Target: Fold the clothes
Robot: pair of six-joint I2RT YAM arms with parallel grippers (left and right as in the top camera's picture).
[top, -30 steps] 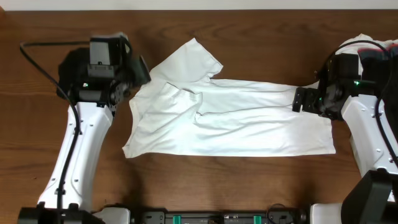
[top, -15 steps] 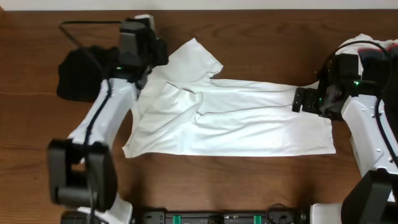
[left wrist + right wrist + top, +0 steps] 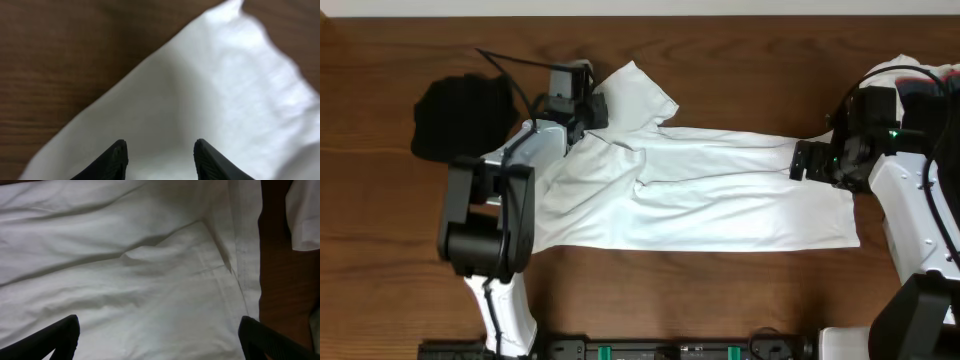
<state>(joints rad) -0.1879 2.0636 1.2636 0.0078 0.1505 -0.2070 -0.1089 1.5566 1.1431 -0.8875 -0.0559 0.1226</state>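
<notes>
Over the upper-left sleeve: left arm arrives

Desk [image 3: 720,300] carries the white T-shirt [image 3: 700,200] spread mid-desk, with the black garment [image 3: 460,110] bunched at its left. Left arm [image 3: 490,220] has swung in from above the black garment to the shirt's sleeve [image 3: 635,90]. Left fingers [image 3: 117,155] have narrowed to half-spread over cloth, nothing pinched. Right fingers [image 3: 60,335] unchanged: wide over the hem end, empty. Likely a sleeve grab next; folding looks barely begun.

Count: one white shirt [image 3: 720,200] mid-frame; one black garment [image 3: 455,110] upper left; one heap [image 3: 905,72] of white and dark cloth, cut off upper right, pieces not countable; two arms, left arm [image 3: 485,215] and right arm [image 3: 910,200]; one table [image 3: 740,300].
</notes>
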